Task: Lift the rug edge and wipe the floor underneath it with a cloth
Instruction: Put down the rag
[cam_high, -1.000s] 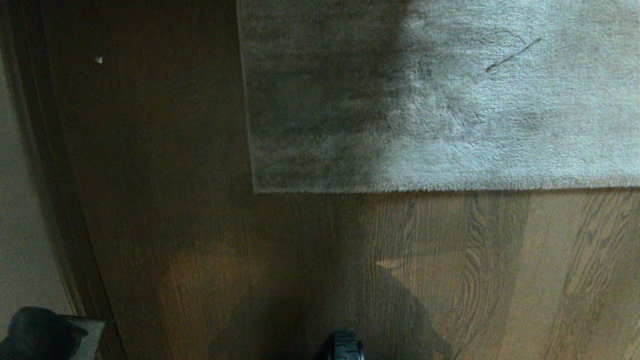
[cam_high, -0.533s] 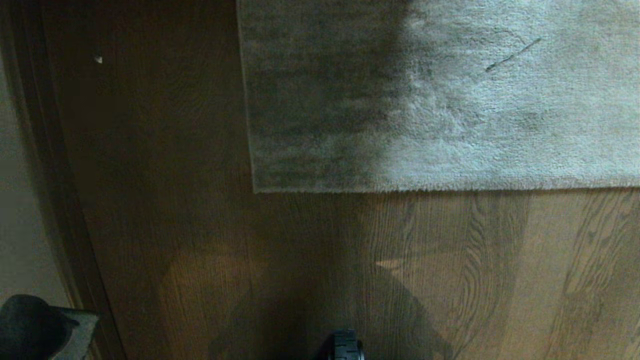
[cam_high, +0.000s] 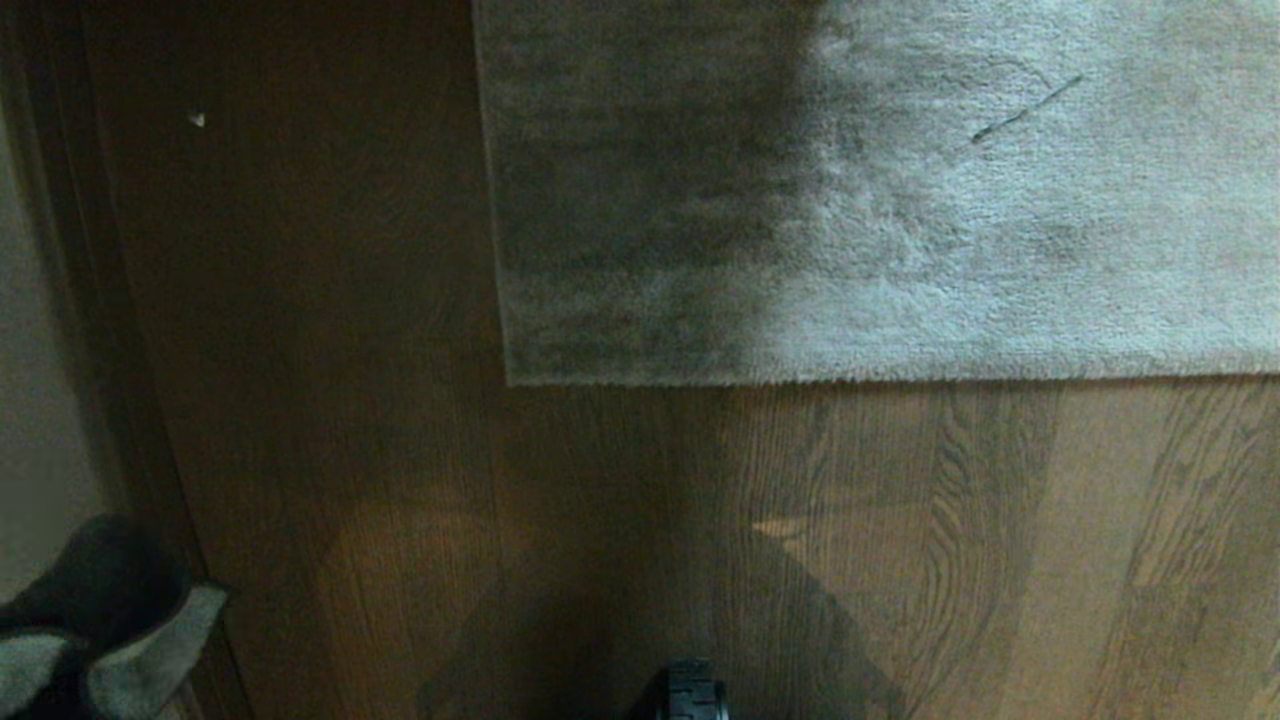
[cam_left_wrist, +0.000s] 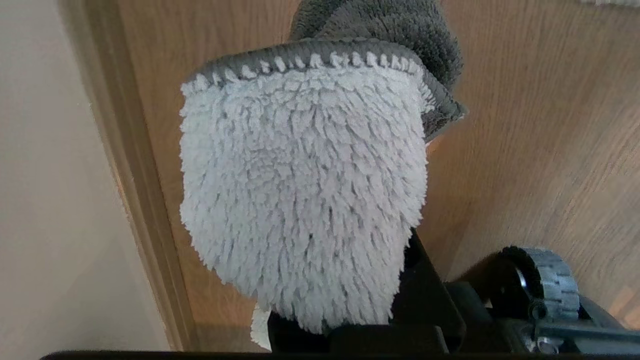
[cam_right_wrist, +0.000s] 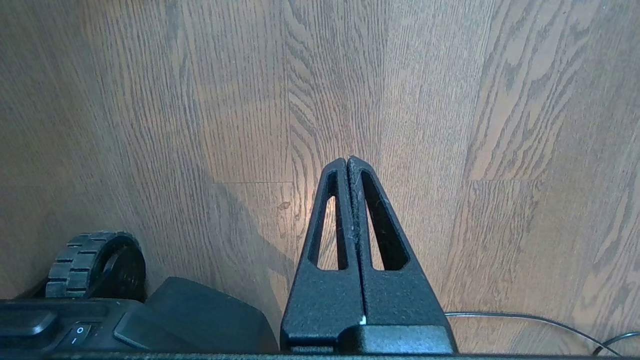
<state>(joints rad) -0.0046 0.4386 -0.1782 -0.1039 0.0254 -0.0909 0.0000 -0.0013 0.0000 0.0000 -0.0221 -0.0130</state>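
Left gripper clamped on fluffy pale grey-white cloth above brown wooden plank floor; right gripper pressed closed, empty.

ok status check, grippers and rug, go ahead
Left gripper shut on cloth, low left. Right gripper shut, empty. Rug edge flat on floor. Nothing in the way.

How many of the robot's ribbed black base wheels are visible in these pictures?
1 may be all: a ribbed black wheel at the head view's lower edge, also in both wrist views. Others may be hidden.
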